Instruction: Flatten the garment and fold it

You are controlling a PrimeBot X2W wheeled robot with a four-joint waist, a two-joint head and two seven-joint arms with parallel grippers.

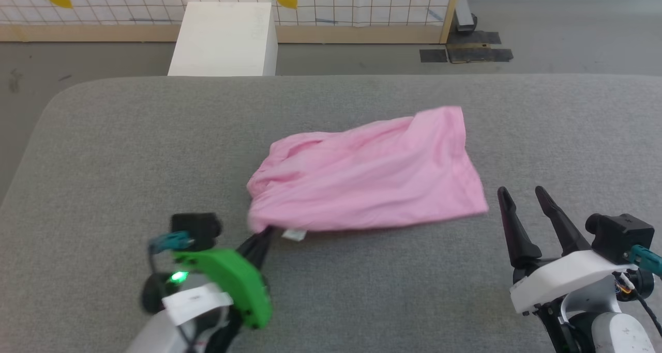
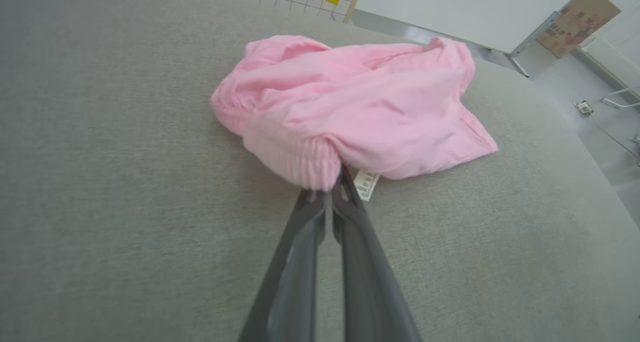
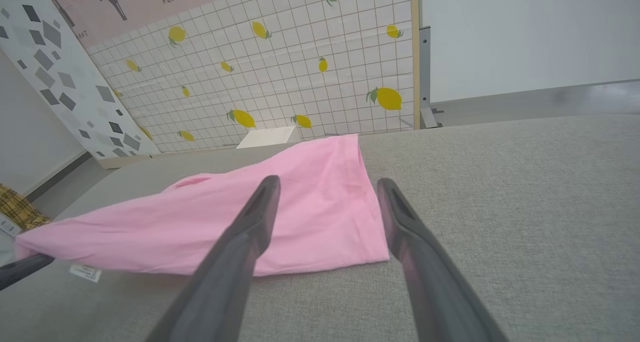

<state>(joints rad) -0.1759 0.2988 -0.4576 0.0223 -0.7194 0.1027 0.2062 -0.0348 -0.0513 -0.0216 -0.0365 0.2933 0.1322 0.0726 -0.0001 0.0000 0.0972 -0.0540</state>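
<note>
Left tool (image 2: 331,194) clamped on waistband corner (image 2: 310,166) of garment (image 1: 362,174), which lies bunched mid grey worktop (image 1: 114,151); right tool (image 1: 523,194) fingers apart, near hem (image 3: 369,202). Flattening barely begun, w/ no fold yet.

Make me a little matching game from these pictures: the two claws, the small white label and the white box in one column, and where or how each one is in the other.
Things
1. left claw
2. right claw
3. white label
4. white box

Places or states
A. standing beyond the far edge of the grey surface
B. shut on a bunched edge of the pink garment
C. open, holding nothing, beside the pink garment
D. peeking out from under the pink garment's near edge

Pairs: 1-B, 2-C, 3-D, 4-A
</note>
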